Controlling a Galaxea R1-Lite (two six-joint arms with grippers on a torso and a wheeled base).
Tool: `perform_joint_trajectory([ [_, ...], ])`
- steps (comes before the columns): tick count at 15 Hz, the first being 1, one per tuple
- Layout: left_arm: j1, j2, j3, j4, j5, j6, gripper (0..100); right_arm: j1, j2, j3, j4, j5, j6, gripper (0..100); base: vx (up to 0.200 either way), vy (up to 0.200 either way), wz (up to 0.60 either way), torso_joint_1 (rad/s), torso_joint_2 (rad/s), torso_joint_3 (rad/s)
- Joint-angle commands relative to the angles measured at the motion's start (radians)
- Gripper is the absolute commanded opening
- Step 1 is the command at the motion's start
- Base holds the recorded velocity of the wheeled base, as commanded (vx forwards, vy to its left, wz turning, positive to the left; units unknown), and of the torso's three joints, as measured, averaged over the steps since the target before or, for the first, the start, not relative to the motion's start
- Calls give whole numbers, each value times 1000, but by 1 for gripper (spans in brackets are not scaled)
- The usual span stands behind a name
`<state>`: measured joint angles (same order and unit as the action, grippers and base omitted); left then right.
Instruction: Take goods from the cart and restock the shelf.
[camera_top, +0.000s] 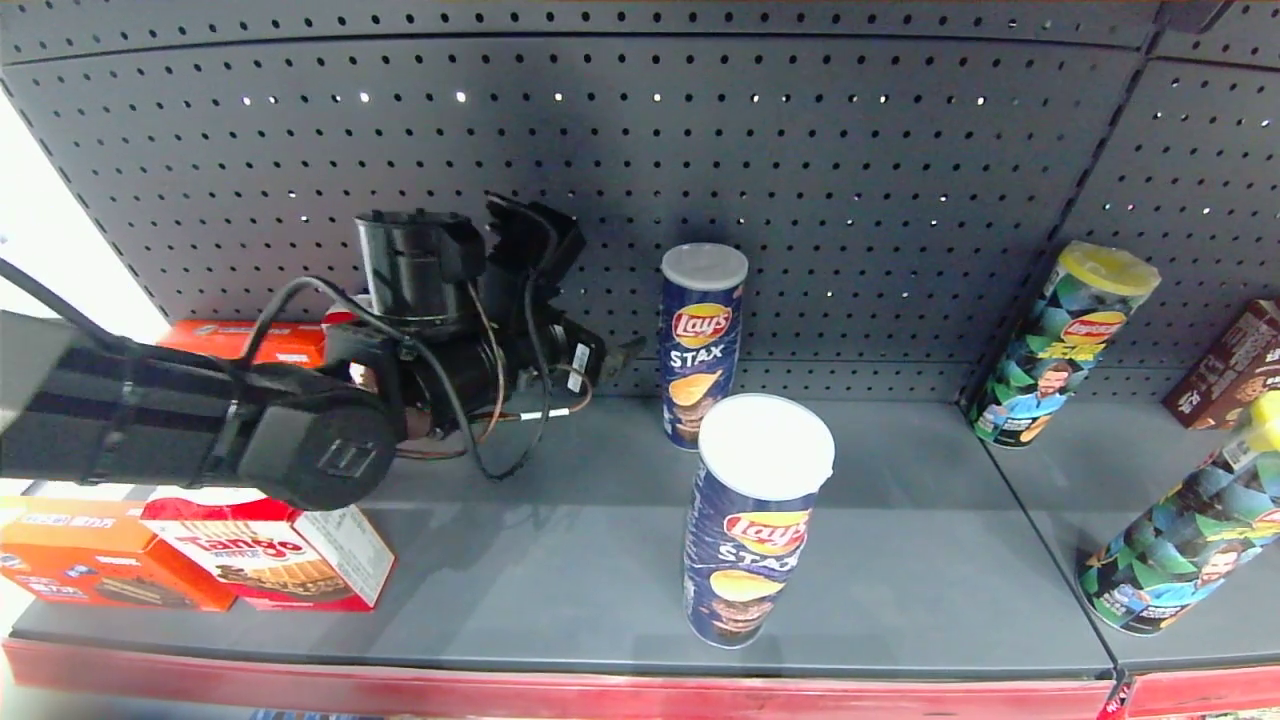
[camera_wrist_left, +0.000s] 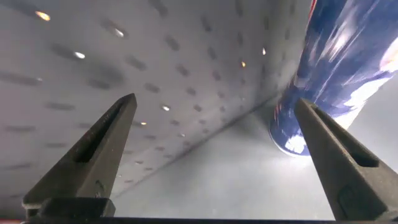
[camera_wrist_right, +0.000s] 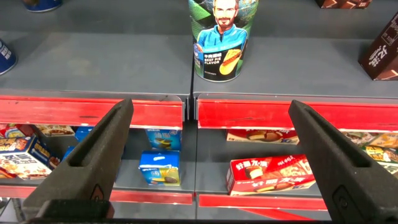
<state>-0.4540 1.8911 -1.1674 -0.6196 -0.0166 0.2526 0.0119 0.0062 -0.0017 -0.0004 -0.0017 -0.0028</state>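
Two blue chips cans stand upright on the grey shelf: one at the back, one nearer the front edge. My left gripper is low over the shelf, just left of the rear can and apart from it. In the left wrist view this gripper is open and holds nothing, with the blue can beyond it, off toward one finger. My right gripper is open and empty, in front of the red shelf edge, below a green chips can.
A wafer box and an orange box lie at the front left, another orange box at the back left. Green cans and a brown box stand on the right. Pegboard closes the back.
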Motion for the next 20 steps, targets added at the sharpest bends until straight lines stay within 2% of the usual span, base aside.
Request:
perform_joint_trajectory([
  [1,6,-208,80,11,18,-6,100,0,1,0,0,0,0,100,0,0,0,0,0,0],
  [5,-3,-495,293,11,12,-30,100,0,1,0,0,0,0,100,0,0,0,0,0,0],
  [6,11,-612,422,3,24,-35,100,0,1,0,0,0,0,100,0,0,0,0,0,0],
  [7,6,-691,489,3,18,-47,100,0,1,0,-1,0,0,100,0,0,0,0,0,0],
  [8,8,-862,601,32,21,-84,100,0,1,0,-1,0,0,100,0,0,0,0,0,0],
  [10,11,-1054,686,115,26,-88,100,0,1,0,0,0,0,100,0,0,0,0,0,0],
  [11,26,-1167,730,172,27,-102,100,0,1,0,0,0,0,100,0,0,0,0,0,0],
  [12,57,-1302,790,244,26,-118,100,0,1,0,0,2,0,100,0,0,0,0,0,0],
  [13,115,-1409,870,258,21,-131,100,0,1,0,-1,0,0,100,0,0,0,0,0,0],
  [14,199,-1492,943,265,14,-138,100,0,1,0,0,0,0,100,0,0,0,0,0,0],
  [15,311,-1547,1008,258,-6,-139,100,0,1,0,0,2,0,100,0,0,0,0,0,0],
  [16,416,-1593,1068,256,-54,-144,100,0,1,2,0,0,0,100,0,0,0,0,0,0],
  [17,474,-1632,1101,259,-100,-154,100,0,1,0,0,0,0,100,0,0,0,0,0,0],
  [18,535,-1699,1152,264,-171,-177,100,0,1,0,0,0,0,100,0,0,0,0,0,0],
  [19,569,-1805,1167,333,-226,-210,100,0,1,0,0,0,0,100,0,0,0,0,0,0],
  [20,569,-1813,1167,388,-227,-205,100,0,1,0,0,0,0,100,0,0,0,0,0,0],
])
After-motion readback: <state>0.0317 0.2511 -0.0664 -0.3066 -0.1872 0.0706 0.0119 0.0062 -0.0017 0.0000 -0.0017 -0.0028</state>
